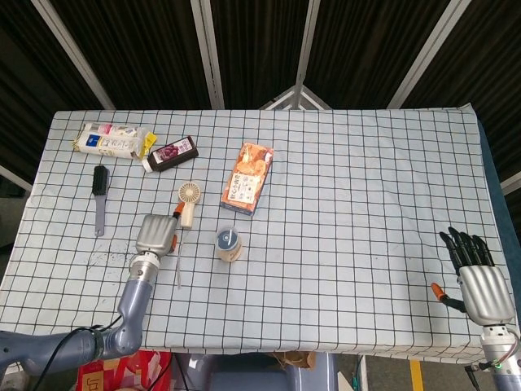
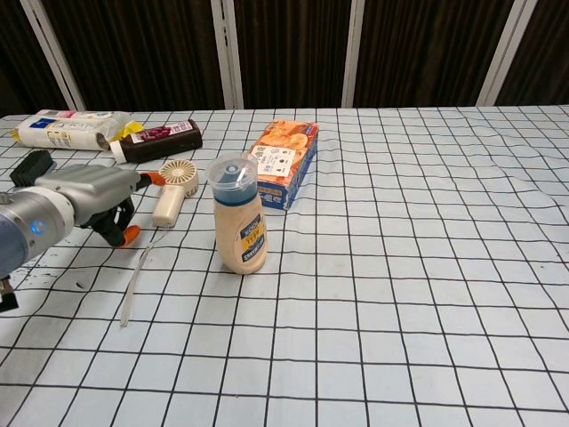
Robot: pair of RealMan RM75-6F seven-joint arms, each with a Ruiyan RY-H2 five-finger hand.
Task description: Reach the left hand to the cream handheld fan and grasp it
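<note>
At left of centre, the left hand (image 2: 84,194) hovers empty, fingers loosely curled, just beside the cream handheld fan (image 2: 172,189), whose handle could roll away if nudged.

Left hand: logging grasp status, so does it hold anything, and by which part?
Nothing yet. The left hand is beside the cream handheld fan, not around its handle.

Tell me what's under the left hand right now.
Under the left hand, checked tablecloth and the fan's white strap show around it. The cream fan lies beside its fingertips; the palm's underside is hidden.
</note>
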